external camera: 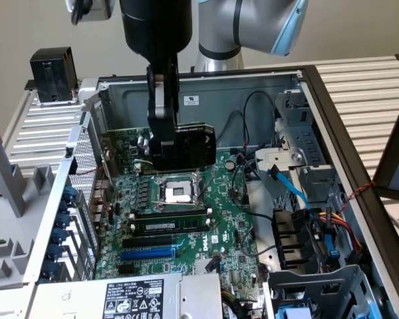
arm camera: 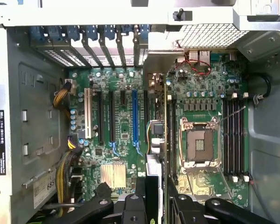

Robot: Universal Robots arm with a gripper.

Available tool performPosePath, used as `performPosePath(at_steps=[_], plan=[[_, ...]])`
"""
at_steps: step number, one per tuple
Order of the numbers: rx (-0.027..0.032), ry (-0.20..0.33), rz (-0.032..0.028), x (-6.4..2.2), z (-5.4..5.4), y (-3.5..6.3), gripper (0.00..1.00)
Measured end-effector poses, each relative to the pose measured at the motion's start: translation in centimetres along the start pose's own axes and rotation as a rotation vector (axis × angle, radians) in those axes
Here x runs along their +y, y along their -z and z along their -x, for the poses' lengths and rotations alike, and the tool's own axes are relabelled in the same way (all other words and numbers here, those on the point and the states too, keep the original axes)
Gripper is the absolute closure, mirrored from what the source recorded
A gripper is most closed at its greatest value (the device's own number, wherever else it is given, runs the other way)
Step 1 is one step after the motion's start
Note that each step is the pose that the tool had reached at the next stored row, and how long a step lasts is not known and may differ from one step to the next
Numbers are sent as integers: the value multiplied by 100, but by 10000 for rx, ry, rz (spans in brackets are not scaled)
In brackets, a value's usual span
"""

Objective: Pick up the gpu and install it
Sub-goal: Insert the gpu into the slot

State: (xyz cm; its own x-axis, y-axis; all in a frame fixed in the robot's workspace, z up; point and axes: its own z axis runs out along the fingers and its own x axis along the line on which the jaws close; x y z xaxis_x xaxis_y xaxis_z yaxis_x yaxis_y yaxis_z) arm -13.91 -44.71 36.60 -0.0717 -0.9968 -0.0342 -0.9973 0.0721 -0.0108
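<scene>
The gpu (external camera: 196, 143), a green card with a black shroud, hangs upright above the large green motherboard (external camera: 213, 226), beside its CPU socket (external camera: 176, 191). My gripper (external camera: 163, 154) comes down from above and is shut on the card's upper edge. In the wrist view the gpu (arm camera: 158, 140) appears edge-on between my black fingers (arm camera: 133, 207), with the gripper (arm camera: 156, 203) clamped on it. It hangs between the blue slot (arm camera: 134, 116) and the CPU socket (arm camera: 198, 144), above the board and not seated in any slot.
The open computer case (external camera: 199, 90) walls in the board. A memory stick (external camera: 169, 226) sits in its slot and the blue slot (external camera: 146, 254) lies nearer the power supply (external camera: 133, 299). Drive cages and cables (external camera: 306, 219) crowd the exterior view's right. Rear slot brackets (arm camera: 102, 42) line one side.
</scene>
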Motion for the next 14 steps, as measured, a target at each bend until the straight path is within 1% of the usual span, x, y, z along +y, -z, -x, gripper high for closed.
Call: performPosePath(at_steps=[4, 5, 6, 7, 8, 9, 10, 14], plan=[[1, -2, 4, 1, -5, -73, 73], [2, -1, 21, 1, -8, -88, 73], [5, -1, 59, 0, -11, -98, 73], [9, -3, 109, 1, -13, -107, 73], [15, -5, 182, 0, -13, -114, 73], [24, -9, 299, 0, -14, -116, 73], [23, -11, 335, 0, -18, -116, 73], [19, -11, 336, 0, -17, -117, 73]])
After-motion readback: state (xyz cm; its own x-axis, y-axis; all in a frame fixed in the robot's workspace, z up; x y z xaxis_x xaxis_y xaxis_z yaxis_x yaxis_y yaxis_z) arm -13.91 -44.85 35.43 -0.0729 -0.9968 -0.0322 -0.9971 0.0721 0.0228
